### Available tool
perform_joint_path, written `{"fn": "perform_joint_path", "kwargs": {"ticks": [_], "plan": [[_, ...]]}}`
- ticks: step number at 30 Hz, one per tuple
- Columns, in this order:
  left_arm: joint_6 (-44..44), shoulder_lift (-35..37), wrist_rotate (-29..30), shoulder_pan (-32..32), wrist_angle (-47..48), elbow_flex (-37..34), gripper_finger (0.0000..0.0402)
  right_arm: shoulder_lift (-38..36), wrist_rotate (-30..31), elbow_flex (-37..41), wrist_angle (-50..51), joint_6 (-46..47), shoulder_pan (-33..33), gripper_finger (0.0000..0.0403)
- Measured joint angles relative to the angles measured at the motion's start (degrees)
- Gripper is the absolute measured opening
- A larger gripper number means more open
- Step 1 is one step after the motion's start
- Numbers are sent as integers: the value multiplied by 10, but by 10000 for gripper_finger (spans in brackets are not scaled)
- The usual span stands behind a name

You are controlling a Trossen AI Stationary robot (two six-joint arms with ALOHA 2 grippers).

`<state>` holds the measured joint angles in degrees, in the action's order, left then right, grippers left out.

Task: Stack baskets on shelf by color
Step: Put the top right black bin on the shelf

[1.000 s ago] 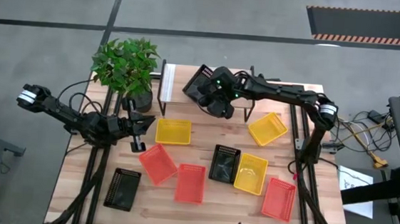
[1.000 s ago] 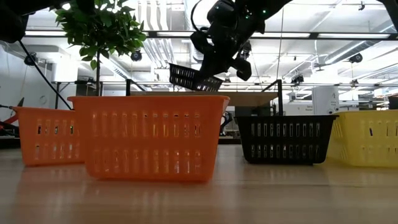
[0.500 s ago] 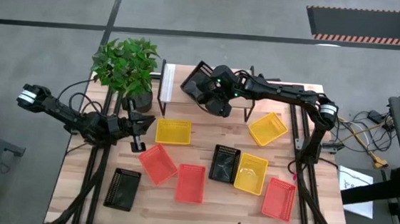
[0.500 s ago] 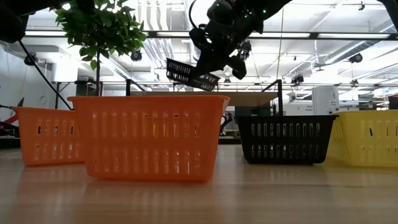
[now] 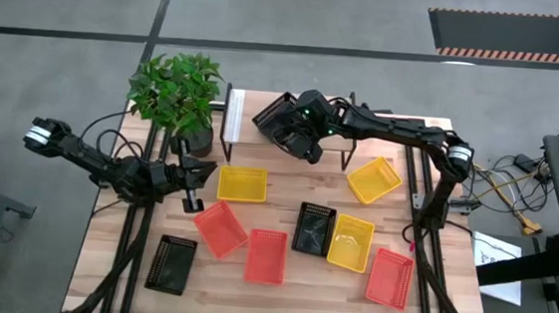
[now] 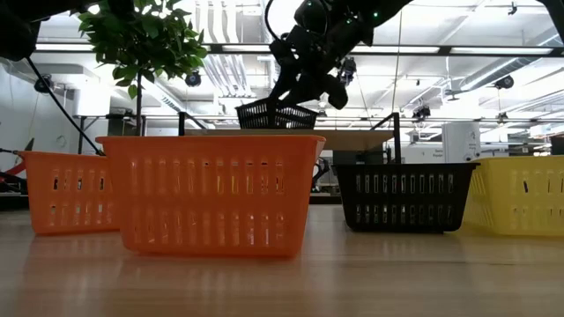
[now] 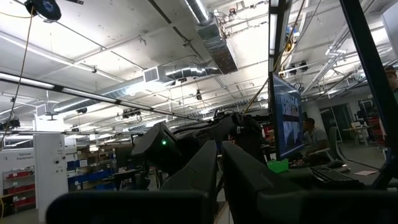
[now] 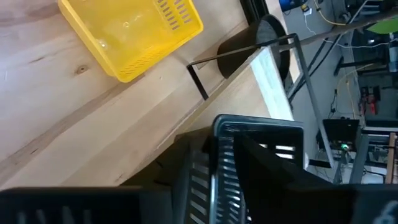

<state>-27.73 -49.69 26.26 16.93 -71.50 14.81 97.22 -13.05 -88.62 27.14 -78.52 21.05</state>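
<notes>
R gripper (image 5: 296, 138) is over the low shelf w/ light wood top & black metal legs (image 5: 253, 107) at the desk's far edge, fingers opening at the rim of a black perforated plastic basket (image 5: 275, 113); low view shows that basket (image 6: 277, 114) about level, just at the shelf top; can't tell if it touches. R wrist view: the basket's mesh wall (image 8: 217, 174) sits loose between the parted fingers, shelf board beyond it.

L gripper (image 5: 194, 175) waits near the desk's left edge beside the potted green plant (image 5: 177, 90); fingers nearly closed, a thin gap only, nothing held.

Other baskets on the wooden desk (image 5: 230, 283): yellow one (image 5: 242, 184) just in front of the shelf, yellow one (image 5: 374, 180) near the right edge, black one (image 5: 314, 227) touching a yellow one (image 5: 351, 242) mid-desk, two orange (image 5: 219, 228) (image 5: 266, 255) near centre-front, orange one (image 5: 389, 277) at the front right, black one (image 5: 171, 264) at the front left.

A sign in the background reads "Equipment".
</notes>
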Motion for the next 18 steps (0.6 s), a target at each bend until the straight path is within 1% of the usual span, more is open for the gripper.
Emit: {"fn": "perform_joint_path", "kwargs": {"ticks": [5,9,13,15,18], "plan": [[0,0,0,0,0,0,10,-13,26,0,0,0,-8,136],[0,0,0,0,0,0,10,-25,27,0,0,11,-13,133],[0,0,0,0,0,0,10,-41,27,0,1,48,-27,125],[0,0,0,0,0,0,10,-51,36,0,-1,112,-37,119],[0,0,0,0,0,0,10,-66,91,0,-14,283,-53,103]]}}
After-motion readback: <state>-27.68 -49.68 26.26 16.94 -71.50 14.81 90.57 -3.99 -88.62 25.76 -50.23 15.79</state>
